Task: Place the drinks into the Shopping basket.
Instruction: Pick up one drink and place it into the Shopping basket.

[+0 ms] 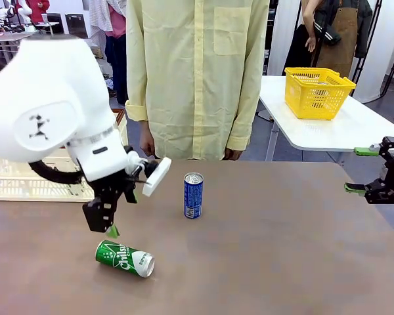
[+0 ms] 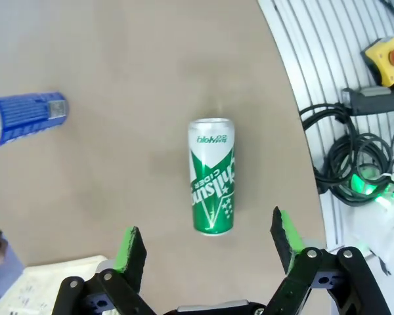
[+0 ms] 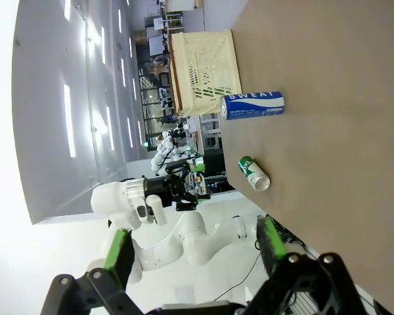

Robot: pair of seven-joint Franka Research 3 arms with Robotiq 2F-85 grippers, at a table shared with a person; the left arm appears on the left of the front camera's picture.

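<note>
A green can [image 1: 125,258] with white marks lies on its side near the front of the brown table [image 1: 269,249]. My left gripper [image 1: 109,227] hangs open just above it, pointing down. In the left wrist view the green can [image 2: 212,176] lies lengthwise ahead of the open left gripper [image 2: 209,239], clear of both pads. A blue can [image 1: 193,195] stands upright mid-table, also seen as the blue can [image 2: 26,118] and the blue can [image 3: 251,105]. The cream Shopping basket [image 1: 20,184] sits at the left edge behind my left arm. My right gripper [image 1: 359,170] stands open at the right edge, holding nothing.
A person in a pale yellow shirt [image 1: 197,79] stands at the far side, hands down. A yellow mesh basket [image 1: 317,92] rests on a separate white table behind. Cables [image 2: 354,164] lie on a ribbed metal surface past the table's edge.
</note>
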